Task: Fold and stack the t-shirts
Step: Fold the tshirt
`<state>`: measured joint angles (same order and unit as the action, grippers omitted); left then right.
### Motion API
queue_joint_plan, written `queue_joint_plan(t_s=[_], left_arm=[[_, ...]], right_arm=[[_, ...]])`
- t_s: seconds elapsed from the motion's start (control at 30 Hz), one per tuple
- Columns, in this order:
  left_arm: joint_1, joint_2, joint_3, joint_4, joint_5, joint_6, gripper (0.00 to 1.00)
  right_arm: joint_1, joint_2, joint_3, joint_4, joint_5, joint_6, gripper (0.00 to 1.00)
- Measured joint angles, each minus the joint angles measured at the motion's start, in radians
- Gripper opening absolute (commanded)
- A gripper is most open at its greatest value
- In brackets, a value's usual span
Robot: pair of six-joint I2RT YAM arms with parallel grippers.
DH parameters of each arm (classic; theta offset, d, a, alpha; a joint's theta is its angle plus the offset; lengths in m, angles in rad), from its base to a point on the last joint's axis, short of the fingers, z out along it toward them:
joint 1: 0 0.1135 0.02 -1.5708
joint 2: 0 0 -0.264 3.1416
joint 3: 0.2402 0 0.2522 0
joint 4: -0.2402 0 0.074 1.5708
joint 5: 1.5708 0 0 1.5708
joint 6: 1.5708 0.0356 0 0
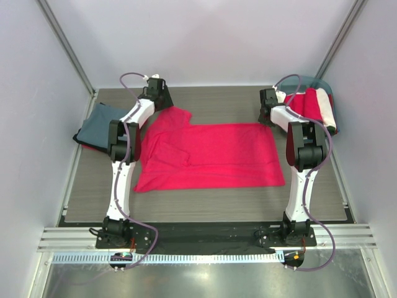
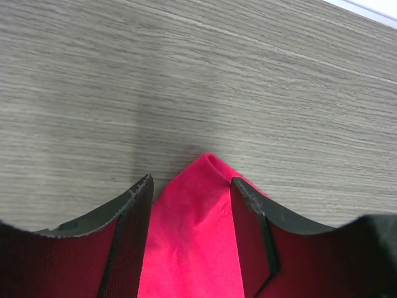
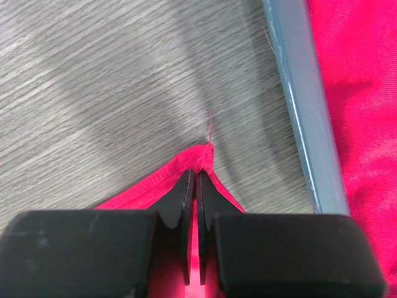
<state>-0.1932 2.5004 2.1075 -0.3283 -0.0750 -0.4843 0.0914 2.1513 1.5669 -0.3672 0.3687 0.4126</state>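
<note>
A crimson-red t-shirt lies folded lengthwise in the middle of the table. My left gripper is at its far left corner. In the left wrist view that gripper is open, its jaws standing on either side of a pointed tip of the red cloth. My right gripper is at the shirt's far right corner. The right wrist view shows it shut on the hemmed corner, with red cloth pinched between its fingers. A slate blue-grey t-shirt lies folded at the table's left edge.
A teal tub at the far right holds red and white shirts. Its rim runs close beside my right gripper. The enclosure walls stand close on the left, right and back.
</note>
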Motion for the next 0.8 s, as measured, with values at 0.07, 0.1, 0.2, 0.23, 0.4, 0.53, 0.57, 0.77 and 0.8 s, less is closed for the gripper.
queue_joint_plan(t_s=[0.07,0.1,0.2,0.23,0.4,0.53,0.57,0.77,0.8], left_arm=[[0.000,0.016,0.025,-0.009,0.005,-0.002,0.46],[0.000,0.023,0.039,-0.018,0.005,-0.002,0.42],[0.000,0.042,0.067,-0.032,0.008,-0.003,0.31],[0.000,0.044,0.071,-0.035,0.008,-0.002,0.27],[0.000,0.052,0.082,-0.046,0.014,-0.005,0.13],[0.000,0.065,0.102,-0.048,0.034,-0.005,0.00],[0.000,0.066,0.103,-0.047,0.039,-0.005,0.00],[0.000,0.039,0.043,-0.001,0.049,-0.004,0.00],[0.000,0.021,0.014,0.003,0.049,-0.003,0.00]], right_arm=[[0.000,0.000,0.000,0.000,0.000,0.000,0.07],[0.000,0.000,0.000,0.000,0.000,0.000,0.07],[0.000,0.000,0.000,0.000,0.000,-0.002,0.07],[0.000,0.000,0.000,0.000,0.000,-0.003,0.07],[0.000,0.000,0.000,0.000,0.000,-0.008,0.04],[0.000,0.000,0.000,-0.001,-0.001,-0.012,0.01],[0.000,0.000,0.000,-0.001,-0.001,-0.012,0.01],[0.000,0.000,0.019,-0.024,-0.005,-0.015,0.01],[0.000,0.000,0.020,-0.024,-0.005,-0.015,0.01]])
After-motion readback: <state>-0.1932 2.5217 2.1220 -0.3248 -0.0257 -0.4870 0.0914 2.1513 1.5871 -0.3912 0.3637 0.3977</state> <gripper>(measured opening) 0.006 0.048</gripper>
